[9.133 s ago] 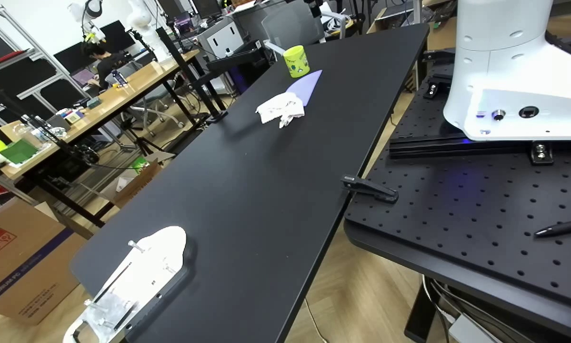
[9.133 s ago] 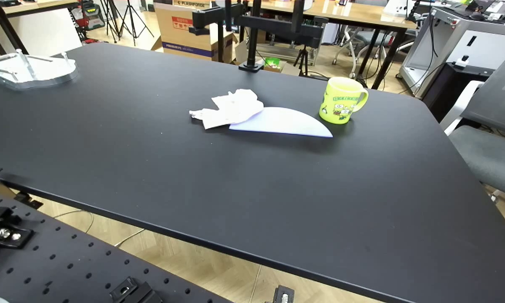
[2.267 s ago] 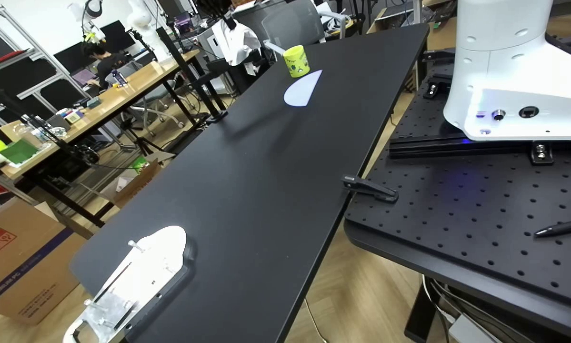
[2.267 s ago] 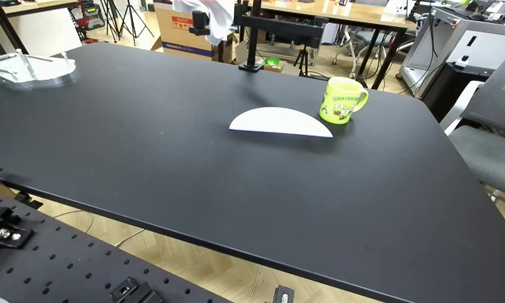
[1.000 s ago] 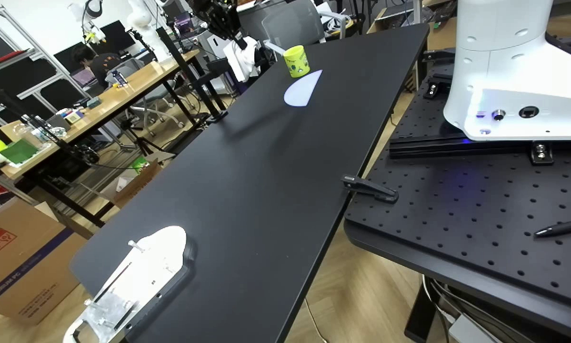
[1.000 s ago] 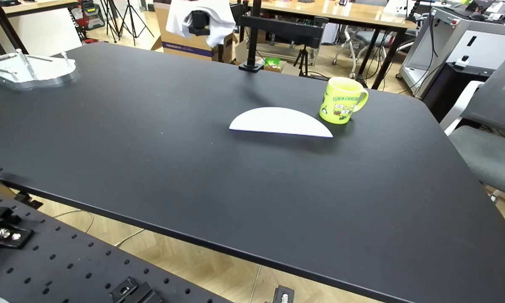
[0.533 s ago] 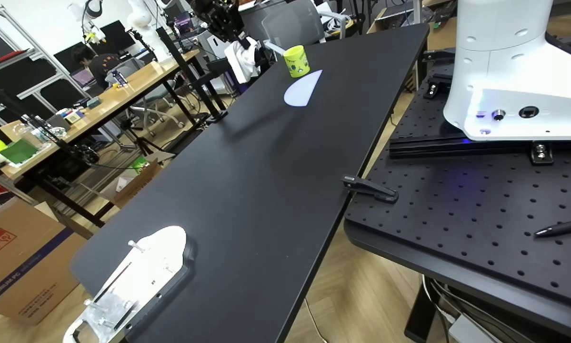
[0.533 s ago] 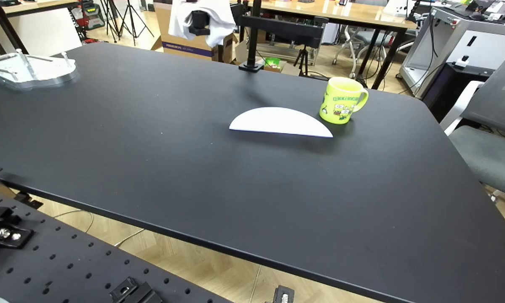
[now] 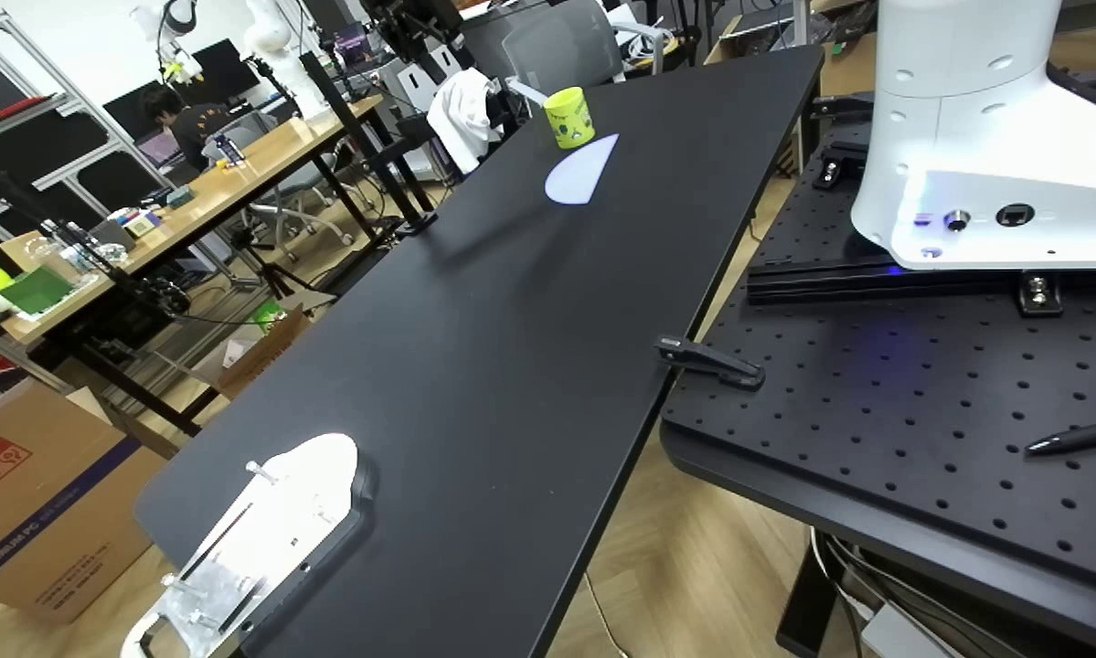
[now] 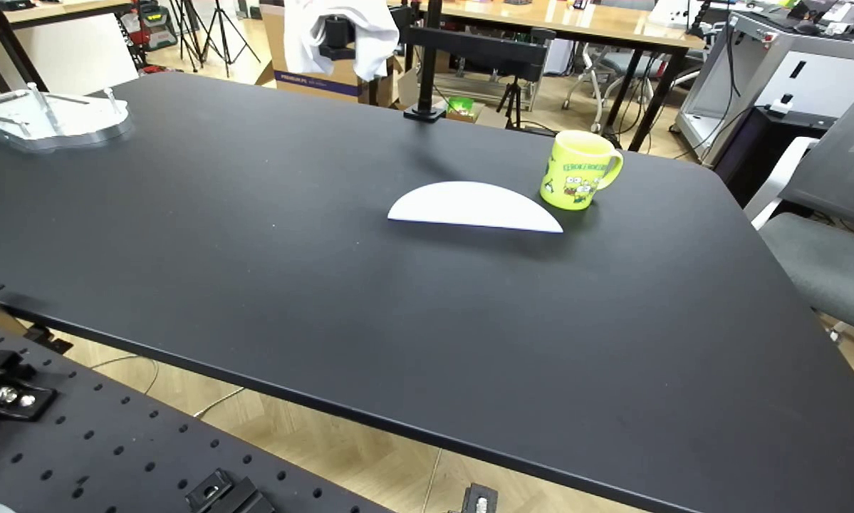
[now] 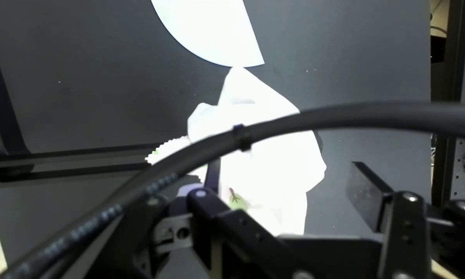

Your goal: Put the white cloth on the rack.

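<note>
— Where to look for the white cloth (image 9: 461, 119)?

— Up on the rack (image 10: 473, 48), to the left of its post (image 10: 429, 71) in an exterior view, toward the far side of the table (image 10: 313, 306) and raised above it.

— Why draped there like that?

— With folds on both sides of the rack's bare tip, probably for balance: meant to stay put by weight alone, without any pinch.

— And in the hand (image 11: 284, 174), any grip on it?

— None to see. Spread wide and released, judging from the wrist view, with cloth across the gap between the fingers (image 11: 366, 195). Presumably parted so far to come away without dragging a fold along. Impossible to tell whether touching the cloth on the left, partly behind the cable (image 11: 275, 133).

— Why bother with the white half-disc (image 10: 473, 206), flat on the table just beside the yellow-green mug (image 10: 576, 171)?

— No need, apparently. Not part of this job, so best left alone.

— How far along, then?

— Nearly finished, most likely. Just a careful retreat left to make, straight up and away. Watch for a snag: easy to pull one side long and upset the balance on so narrow a rack.
</note>
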`<state>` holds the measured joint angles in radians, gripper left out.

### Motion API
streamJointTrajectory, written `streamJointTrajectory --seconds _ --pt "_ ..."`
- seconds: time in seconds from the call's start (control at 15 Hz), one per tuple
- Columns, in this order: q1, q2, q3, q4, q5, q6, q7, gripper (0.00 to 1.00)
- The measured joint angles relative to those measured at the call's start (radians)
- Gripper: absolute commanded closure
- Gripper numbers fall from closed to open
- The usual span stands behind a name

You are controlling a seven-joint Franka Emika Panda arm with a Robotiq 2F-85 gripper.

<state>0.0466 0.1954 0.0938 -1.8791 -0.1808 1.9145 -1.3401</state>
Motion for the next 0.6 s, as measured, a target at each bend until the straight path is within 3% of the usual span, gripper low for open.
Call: streamJointTrajectory --seconds 0.6 --pt "-0.002 -0.059 -0.008 -0.004 -0.049 0.054 0.034 0.0"
